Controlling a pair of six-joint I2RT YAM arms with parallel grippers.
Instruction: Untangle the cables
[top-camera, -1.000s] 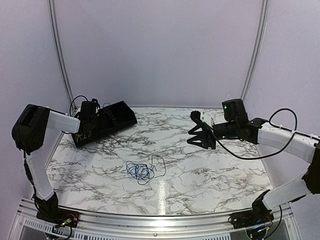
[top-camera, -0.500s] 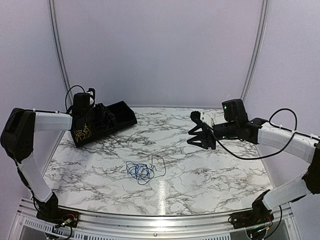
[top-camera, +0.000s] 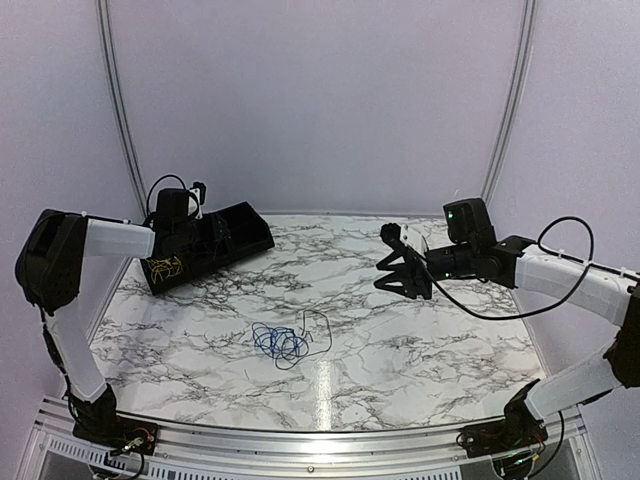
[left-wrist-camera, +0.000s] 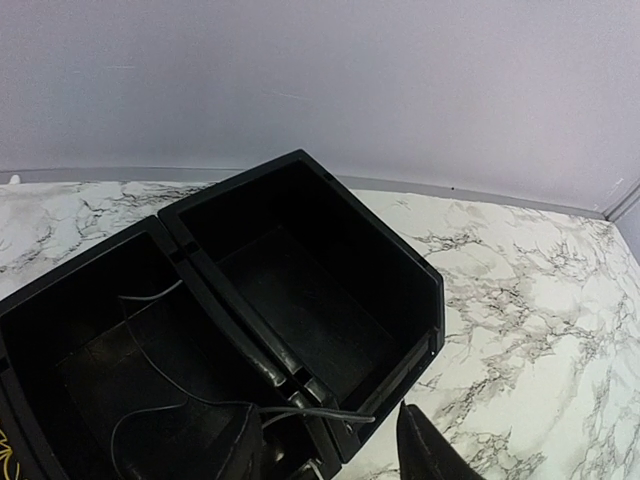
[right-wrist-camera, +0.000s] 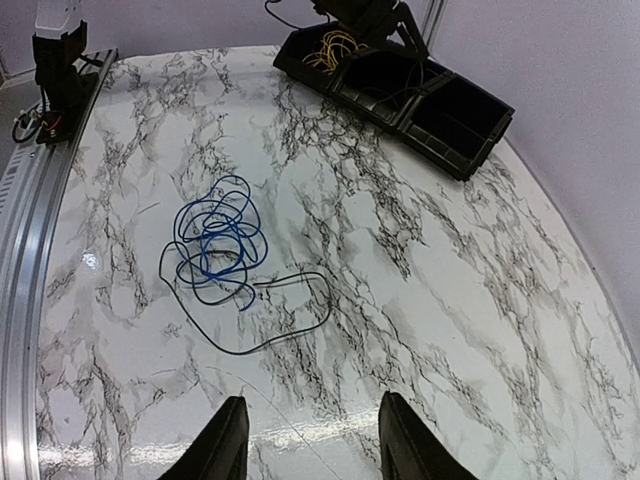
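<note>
A tangled coil of thin blue cable (top-camera: 278, 343) lay near the middle of the white, black-veined marble surface (top-camera: 450, 340). A thin black cable (right-wrist-camera: 290, 322) looped around and through its near side and touched it. Both lay well apart from either arm.

At the far left corner of the surface stood a long black plastic bin with three compartments (top-camera: 232, 240). A small bundle of thin yellow cable (top-camera: 165, 267) sat in the end compartment nearest the left arm. In the left wrist view a thin dark wire (left-wrist-camera: 150, 372) curled on the floor of the middle compartment, and one strand ran over the divider towards the near rim. The left fingers (left-wrist-camera: 425, 450) hung just above that rim, spread apart and released, with the strand passing between them but not pinched.

The right fingers (right-wrist-camera: 400, 440) hovered above the right half of the surface, likewise spread wide and gripping nothing. They were tilted down towards the blue and black tangle but stayed well clear of it.
</note>
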